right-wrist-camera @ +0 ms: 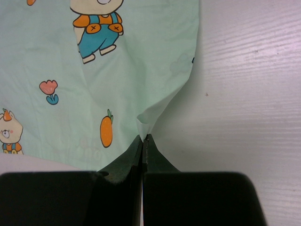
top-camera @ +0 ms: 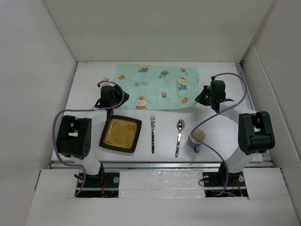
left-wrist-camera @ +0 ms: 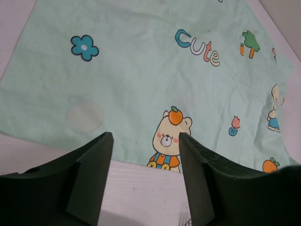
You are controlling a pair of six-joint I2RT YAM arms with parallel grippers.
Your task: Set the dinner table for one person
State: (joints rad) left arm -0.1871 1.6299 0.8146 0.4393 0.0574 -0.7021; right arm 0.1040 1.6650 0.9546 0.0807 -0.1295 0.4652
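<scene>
While the right gripper [right-wrist-camera: 142,139] is clamped on the near right corner of the cloth [top-camera: 155,87], pinching the fabric into a small peak, the left gripper [left-wrist-camera: 146,139] hangs with its jaws apart and nothing between them, at the cloth's near edge by a bear print. The table [top-camera: 84,89] spreads white beneath everything, its metal rail along the near side by the arm bases. The cloth lies across its far half, and the plate [top-camera: 121,134], fork [top-camera: 153,134], spoon [top-camera: 179,136] and cup [top-camera: 197,140] sit in a row on bare tabletop nearer the bases, none of them on the cloth. The step in hand looks to be positioning the cloth as a mat. The next move probably calls for the left jaws to drop and close on the near edge, so both arms can draw the cloth evenly without wrinkling it. The row of dishes stands clear of its near edge.
</scene>
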